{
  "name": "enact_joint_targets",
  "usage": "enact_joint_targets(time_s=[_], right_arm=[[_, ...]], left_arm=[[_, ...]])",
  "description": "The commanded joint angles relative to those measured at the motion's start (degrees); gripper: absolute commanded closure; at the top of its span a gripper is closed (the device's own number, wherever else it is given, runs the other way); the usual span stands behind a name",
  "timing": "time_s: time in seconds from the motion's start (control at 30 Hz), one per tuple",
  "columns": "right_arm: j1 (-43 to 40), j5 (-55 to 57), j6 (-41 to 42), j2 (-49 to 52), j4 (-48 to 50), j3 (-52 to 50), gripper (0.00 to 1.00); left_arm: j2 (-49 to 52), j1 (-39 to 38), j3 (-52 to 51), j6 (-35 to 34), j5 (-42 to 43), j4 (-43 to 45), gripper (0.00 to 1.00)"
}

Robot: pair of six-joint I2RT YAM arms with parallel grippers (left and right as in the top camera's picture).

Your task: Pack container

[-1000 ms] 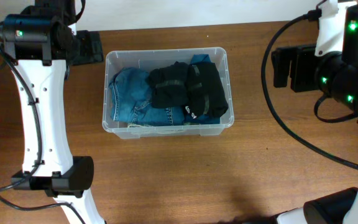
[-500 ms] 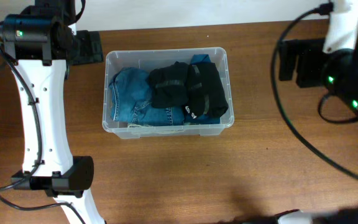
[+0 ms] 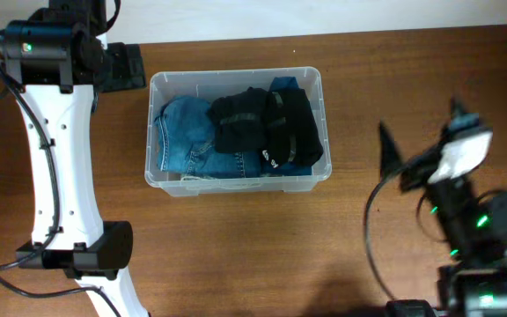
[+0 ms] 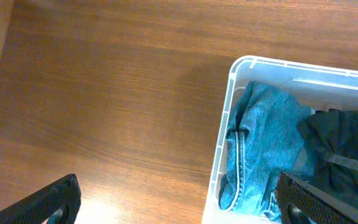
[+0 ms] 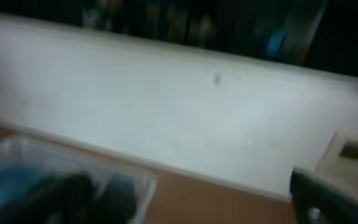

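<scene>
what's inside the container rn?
The container holds blue denim on the left, a black garment lying over its right side. Anything beneath them is covered.

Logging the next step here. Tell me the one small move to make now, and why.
Probably draw the left gripper back from the container: its jaws stand open and empty over the table by the container's corner, while the blue jeans and the black garment both lie inside. The right gripper hangs off to the right, its view too blurred to judge.

The clear container [image 3: 236, 183] holds blue denim [image 3: 186, 141] and a black garment [image 3: 271, 123]. The worktop [image 3: 253, 255] is warm brown with fine wood grain.
</scene>
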Motion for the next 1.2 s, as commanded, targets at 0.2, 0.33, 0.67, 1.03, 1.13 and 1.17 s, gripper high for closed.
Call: enact_joint_targets(time_s=[0.2,0.33,0.67,1.03,1.13,1.17], right_arm=[[1.1,-1.4,-1.0,-20.7,11.5,-28.0,0.02],[1.2,-1.0,-1.0,-25.1,11.9,-33.9,0.02],[1.2,9.5,-1.1,-30.8,8.4,-42.1,0.02],[1.0,9.9,-1.0,-34.5,1.1,-42.1,0.02],[1.0,9.9,-1.0,-34.5,1.1,-42.1,0.01],[1.0,9.9,-1.0,-34.5,1.1,-42.1,0.02]], left_arm=[[-0.5,0.4,0.5,0.3,-0.5,0.1,0.00],[-0.5,0.4,0.5,0.3,-0.5,0.1,0.00],[-0.5,0.4,0.5,0.3,-0.5,0.1,0.00],[-0.5,0.4,0.5,0.3,-0.5,0.1,0.00],[-0.5,0.4,0.5,0.4,-0.6,0.1,0.00],[-0.5,0.4,0.5,0.3,-0.5,0.1,0.00]])
